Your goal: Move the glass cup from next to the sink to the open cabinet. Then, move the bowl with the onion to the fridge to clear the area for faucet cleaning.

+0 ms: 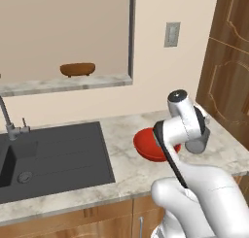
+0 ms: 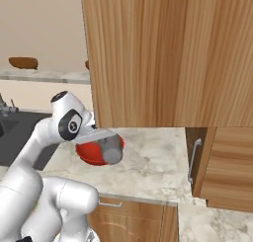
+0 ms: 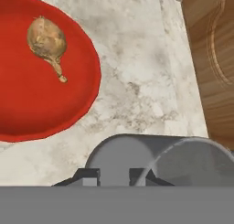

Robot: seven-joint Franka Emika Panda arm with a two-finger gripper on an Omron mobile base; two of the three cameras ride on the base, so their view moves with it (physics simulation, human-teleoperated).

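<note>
The counter point(image 1: 126, 169) runs under and around the gripper point(image 3: 114, 175), pale marble, with the sink point(image 1: 58, 157) well off to the gripper's left, its faucet point(image 1: 7, 118) at the far left edge. To the gripper's right stand dark panelled doors point(image 1: 228, 62). In the right base view a light wood cabinet point(image 2: 168, 58) hangs above and to the right of the gripper; from here its open shelf cannot be seen.

The bowl point(image 3: 41, 77) lies on the counter just beside the gripper, on its sink side, red and shallow, with the onion point(image 3: 45, 38) resting inside it toward one edge. Neither has been touched, as far as the pictures tell; the fridge step is wholly ahead.

The glass cup point(image 3: 160, 159) sits right at the gripper: the hand view has its grey body lying across the bottom, directly over the two dark fingertips point(image 3: 91, 177). In the right base view the cup point(image 2: 111, 151) hangs at the end of the hand, in front of the bowl's rim, and seems clear of the counter, though that is hard to be sure of. The fingers look drawn in close on it, so I judge the gripper to be clamped on the cup.

So the task stands near its beginning: the cup is grasped, by my reading, but is not yet in the cabinet. Left to do: carry it up to the shelf, release, then fetch the bowl with its onion.
</note>
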